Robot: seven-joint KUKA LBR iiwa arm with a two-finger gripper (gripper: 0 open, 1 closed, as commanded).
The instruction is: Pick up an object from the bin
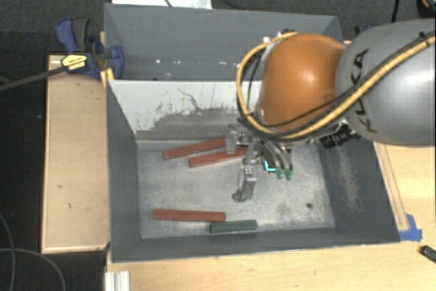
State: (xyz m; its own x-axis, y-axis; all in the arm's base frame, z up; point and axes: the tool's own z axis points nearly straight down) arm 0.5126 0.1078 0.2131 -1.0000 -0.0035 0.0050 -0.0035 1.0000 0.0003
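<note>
Camera view: the gripper point(253, 174) hangs low over the middle of the bin point(357, 187), just beside the right ends of two red-brown bars point(194, 149); whether it is released or clenched cannot be told. Another red-brown bar point(189, 215) and a dark green bar point(233, 226) lie lower in the frame.

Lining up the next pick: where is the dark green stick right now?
The dark green stick lies flat at the bin floor's lower edge in the camera view, just right of the lone red-brown stick, below the gripper.
</note>
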